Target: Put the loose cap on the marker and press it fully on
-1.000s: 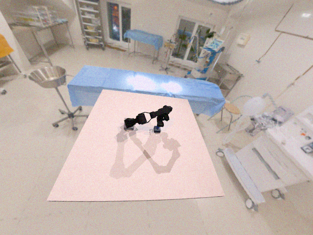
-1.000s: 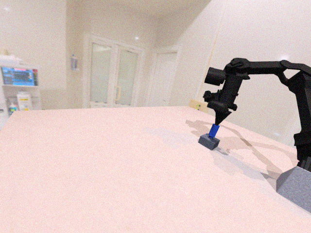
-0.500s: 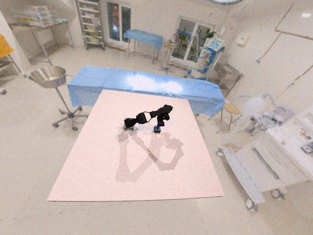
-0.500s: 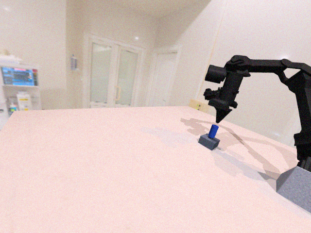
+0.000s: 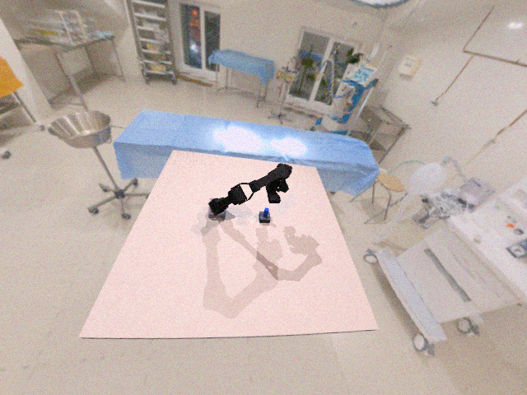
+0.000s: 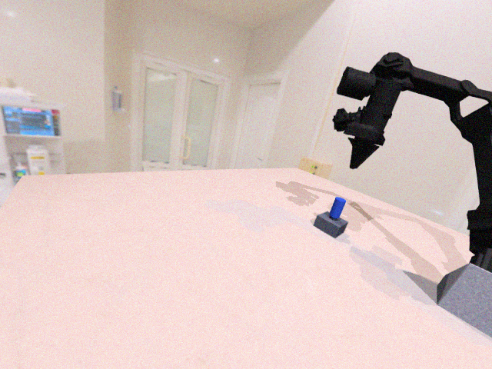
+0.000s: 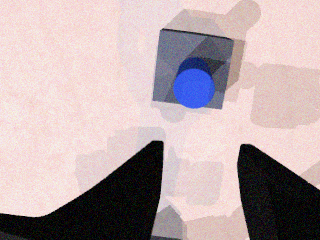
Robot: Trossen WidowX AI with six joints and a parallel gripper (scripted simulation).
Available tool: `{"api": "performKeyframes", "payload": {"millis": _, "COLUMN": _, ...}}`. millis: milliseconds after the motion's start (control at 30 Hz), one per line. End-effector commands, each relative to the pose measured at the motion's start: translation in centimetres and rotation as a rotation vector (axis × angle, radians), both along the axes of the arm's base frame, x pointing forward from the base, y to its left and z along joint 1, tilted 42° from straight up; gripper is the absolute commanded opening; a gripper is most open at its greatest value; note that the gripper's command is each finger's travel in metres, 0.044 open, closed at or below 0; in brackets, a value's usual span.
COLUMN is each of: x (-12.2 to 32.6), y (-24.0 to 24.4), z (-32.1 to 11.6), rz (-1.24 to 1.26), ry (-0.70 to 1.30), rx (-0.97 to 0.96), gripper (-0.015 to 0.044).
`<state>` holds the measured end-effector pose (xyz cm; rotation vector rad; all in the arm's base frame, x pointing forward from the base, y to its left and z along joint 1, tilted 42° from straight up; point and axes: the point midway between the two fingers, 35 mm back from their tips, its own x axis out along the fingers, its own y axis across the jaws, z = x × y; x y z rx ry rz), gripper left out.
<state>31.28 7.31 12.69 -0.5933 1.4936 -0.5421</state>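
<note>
The gripper (image 5: 273, 201) (image 6: 354, 167) (image 7: 202, 152) hangs partly open, its black wedge-shaped fingers holding nothing, above and apart from the smooth blue cylindrical cap (image 5: 266, 211) (image 6: 337, 207) (image 7: 194, 88) over the dark, square-edged holder block (image 5: 264, 220) (image 6: 330, 224) (image 7: 168, 60).

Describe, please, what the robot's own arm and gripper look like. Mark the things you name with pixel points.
The arm (image 5: 266, 178) (image 6: 439, 84) is matte black, with angular links and an open frame section. The gripper (image 6: 354, 167) (image 7: 202, 152) is black too, with wedge-shaped fingers tapering to narrow tips. I see no markings or cables.

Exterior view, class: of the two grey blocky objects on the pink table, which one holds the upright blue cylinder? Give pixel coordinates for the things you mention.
The small dark-grey holder block (image 5: 264, 220) (image 6: 330, 226) (image 7: 166, 67); the larger grey base (image 5: 218, 216) (image 6: 469, 300) carries the black arm (image 5: 263, 180) (image 6: 435, 84) instead.
</note>
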Motion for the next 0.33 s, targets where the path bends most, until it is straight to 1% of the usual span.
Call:
{"api": "performKeyframes", "payload": {"millis": 0, "x": -0.06, "y": 0.10, "z": 0.04, "rz": -0.003, "ry": 0.002, "rx": 0.003, "gripper": 0.0236}}
{"api": "performKeyframes", "payload": {"millis": 233, "x": -0.06, "y": 0.10, "z": 0.04, "rz": -0.003, "ry": 0.002, "rx": 0.003, "gripper": 0.0420}}
{"api": "performKeyframes", "payload": {"millis": 267, "x": -0.06, "y": 0.10, "z": 0.04, "rz": -0.003, "ry": 0.002, "rx": 0.003, "gripper": 0.0440}}
{"api": "performKeyframes", "payload": {"millis": 300, "x": -0.06, "y": 0.10, "z": 0.04, "rz": -0.003, "ry": 0.002, "rx": 0.003, "gripper": 0.0440}}
